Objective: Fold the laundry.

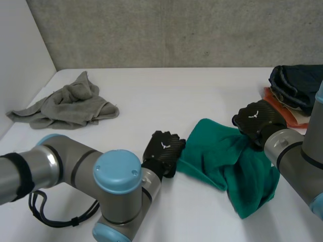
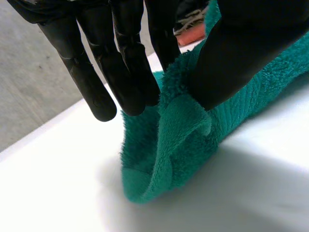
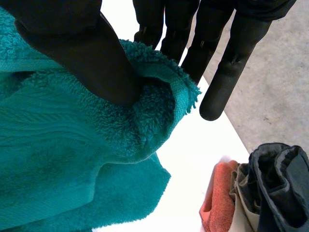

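Left hand [image 1: 164,149], lower centre, pinches green towel [image 1: 217,156] at left end, thumb against fingers. Right hand [image 1: 255,119] pinches right end likewise. Towel's long axis spans both hands, centre-right on table [image 1: 166,96].

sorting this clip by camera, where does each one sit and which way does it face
Head view: behind and between the arms, looking down at the table; both arms, left hand and right hand on the green towel.
Left wrist view: on that wrist, looking along the palm; thumb and fingers pinch a towel edge.
Right wrist view: same on its wrist, pinching a towel edge; clothes pile beyond.
Shared: towel and pile in all.
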### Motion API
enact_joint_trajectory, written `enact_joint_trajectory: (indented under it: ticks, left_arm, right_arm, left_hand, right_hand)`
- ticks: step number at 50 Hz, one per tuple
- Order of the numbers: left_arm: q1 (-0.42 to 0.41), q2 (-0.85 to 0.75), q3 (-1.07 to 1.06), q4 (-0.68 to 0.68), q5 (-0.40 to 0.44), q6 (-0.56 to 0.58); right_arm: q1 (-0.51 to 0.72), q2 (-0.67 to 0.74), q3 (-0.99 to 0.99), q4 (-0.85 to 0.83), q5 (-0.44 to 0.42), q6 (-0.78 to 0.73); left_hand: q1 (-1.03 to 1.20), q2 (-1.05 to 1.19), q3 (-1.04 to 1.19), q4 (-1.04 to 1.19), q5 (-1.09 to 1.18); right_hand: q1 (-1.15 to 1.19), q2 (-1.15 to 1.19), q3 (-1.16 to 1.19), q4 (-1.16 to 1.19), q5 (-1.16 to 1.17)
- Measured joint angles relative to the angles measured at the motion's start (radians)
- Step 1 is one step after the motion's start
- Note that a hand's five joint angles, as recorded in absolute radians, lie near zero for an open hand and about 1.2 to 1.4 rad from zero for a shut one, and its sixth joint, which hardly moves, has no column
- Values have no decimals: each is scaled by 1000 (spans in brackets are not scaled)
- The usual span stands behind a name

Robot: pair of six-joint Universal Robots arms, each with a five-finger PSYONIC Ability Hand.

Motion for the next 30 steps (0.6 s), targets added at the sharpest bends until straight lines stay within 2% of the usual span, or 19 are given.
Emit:
enact_joint_trajectory:
  ticks: [8, 14, 19, 25, 30]
  left_arm:
    - [74, 239, -85, 19, -13, 1]
    - [182, 531, -170, 10, -11, 12]
    - [238, 677, -219, -40, 10, 62]
    - [273, 665, -251, -103, 40, 111]
    - [297, 508, -217, -115, 52, 143]
  right_arm:
    - [-49, -54, -41, 36, 5, -30]
    - [-110, -150, -121, 184, 2, -148]
    - [-131, -180, -193, 313, -1, -263]
    - [-130, -127, -221, 379, -2, -335]
    - [-113, 21, -248, 376, 12, -384]
  left_hand:
    - [0, 0, 0, 1, 0]
    - [0, 1, 1, 1, 0]
    - [0, 1, 1, 1, 0]
    - [0, 1, 1, 1, 0]
    - [0, 1, 1, 1, 0]
  right_hand:
    - [0, 0, 0, 0, 0]
    - [0, 0, 0, 0, 0]
    - [0, 0, 0, 0, 0]
    - [0, 0, 0, 0, 9]
    - [0, 0, 0, 0, 11]
